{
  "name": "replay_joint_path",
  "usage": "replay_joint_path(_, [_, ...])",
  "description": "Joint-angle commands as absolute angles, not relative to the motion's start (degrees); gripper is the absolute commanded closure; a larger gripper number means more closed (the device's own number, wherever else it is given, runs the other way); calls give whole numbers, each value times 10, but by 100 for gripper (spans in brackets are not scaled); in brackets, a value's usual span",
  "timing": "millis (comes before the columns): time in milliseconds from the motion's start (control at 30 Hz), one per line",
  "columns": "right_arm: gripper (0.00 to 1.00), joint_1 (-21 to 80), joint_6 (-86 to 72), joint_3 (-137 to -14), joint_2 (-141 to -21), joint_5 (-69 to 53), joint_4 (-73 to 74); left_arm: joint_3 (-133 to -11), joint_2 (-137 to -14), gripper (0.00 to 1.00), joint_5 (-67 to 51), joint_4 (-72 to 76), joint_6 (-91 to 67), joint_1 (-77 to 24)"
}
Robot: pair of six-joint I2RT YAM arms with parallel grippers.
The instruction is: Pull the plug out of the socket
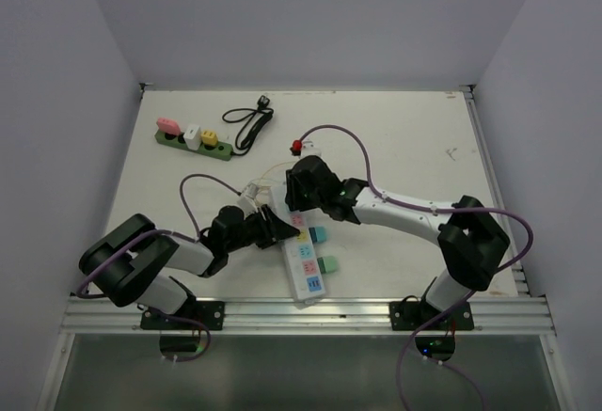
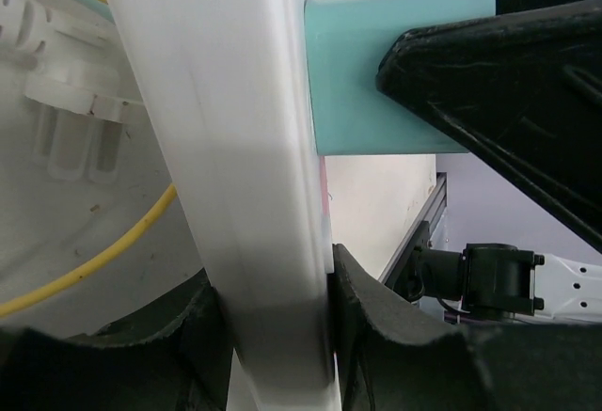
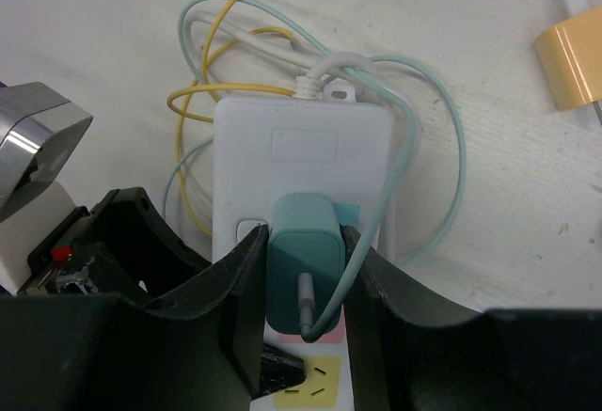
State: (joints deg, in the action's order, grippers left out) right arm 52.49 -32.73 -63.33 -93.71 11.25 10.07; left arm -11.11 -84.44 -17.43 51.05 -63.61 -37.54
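A white power strip [image 1: 307, 268] lies near the front of the table. My left gripper [image 1: 280, 229] is shut on its long sides; in the left wrist view the strip [image 2: 235, 148] fills the gap between the pads [image 2: 376, 326]. A teal plug [image 3: 303, 256] sits in the strip's [image 3: 301, 157] far socket, flush against its face, with a pale teal cable from its back. My right gripper [image 3: 303, 275] is shut on the plug, one finger on each side. The plug also shows in the left wrist view [image 2: 376, 72]. From above, my right gripper [image 1: 301, 202] hides the plug.
A loose teal plug and a loose green plug lie right of the strip. A green strip [image 1: 193, 141] with pink, white and yellow plugs lies at the back left beside a coiled black cable [image 1: 249, 125]. Yellow and teal cables [image 3: 216, 101] coil behind the white strip.
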Motion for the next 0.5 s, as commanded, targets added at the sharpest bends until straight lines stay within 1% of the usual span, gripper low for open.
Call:
replay_joint_path(0, [100, 549, -321, -664, -938, 97, 89, -113, -848, 100, -155, 536, -608, -378])
replay_joint_path(167, [100, 556, -326, -671, -925, 105, 98, -91, -857, 100, -132, 541, -636, -378])
replay_joint_path(333, [100, 562, -321, -679, -904, 135, 112, -74, -893, 100, -121, 555, -676, -378])
replay_joint_path(467, [100, 568, -316, -679, -895, 136, 112, -67, -928, 100, -117, 562, -706, -378])
